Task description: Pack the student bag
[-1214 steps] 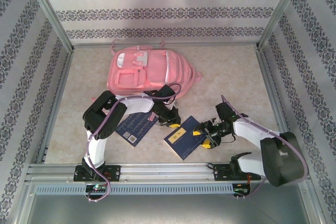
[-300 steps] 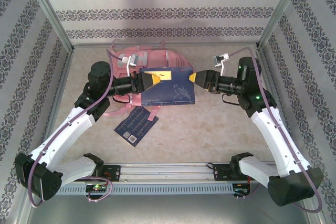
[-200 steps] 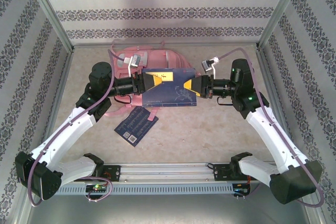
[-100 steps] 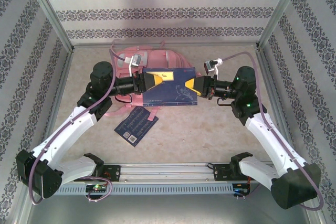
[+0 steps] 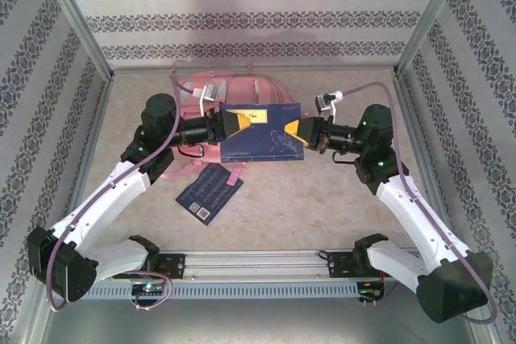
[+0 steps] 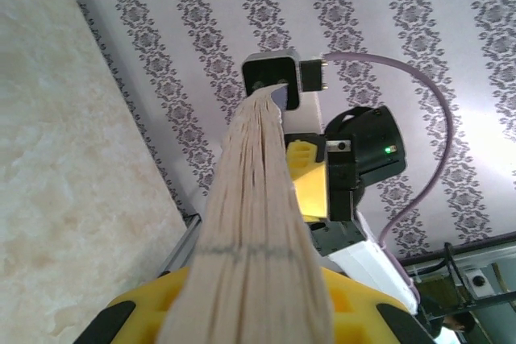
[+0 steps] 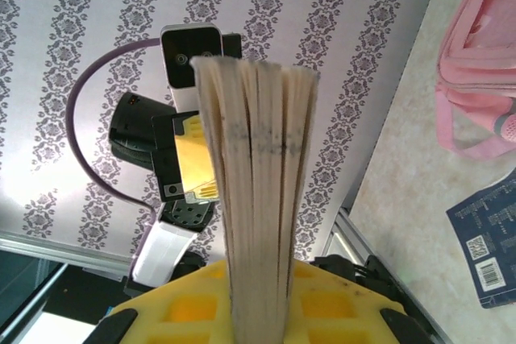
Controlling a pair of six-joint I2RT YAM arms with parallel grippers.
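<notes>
The student bag (image 5: 246,91) is a pink backpack lying at the back of the table, partly hidden behind a dark blue book (image 5: 262,136). The book is held in the air between both arms. My left gripper (image 5: 232,122) is shut on its left edge and my right gripper (image 5: 295,130) is shut on its right edge. In the left wrist view the book's page edges (image 6: 258,215) run out from my left gripper (image 6: 258,316) toward the right gripper (image 6: 310,179) opposite. In the right wrist view the page block (image 7: 258,191) stands in my right gripper (image 7: 258,308), with the bag (image 7: 484,62) at right.
A second dark blue book (image 5: 210,191) lies flat on the beige table in front of the bag, also seen as the book (image 7: 492,247) at lower right of the right wrist view. Patterned walls and metal frame rails enclose the table on three sides.
The book has gone from the table near the arm bases up into the air by the bag. My right gripper slid onto its right edge and shut; little has moved in the last half second.
</notes>
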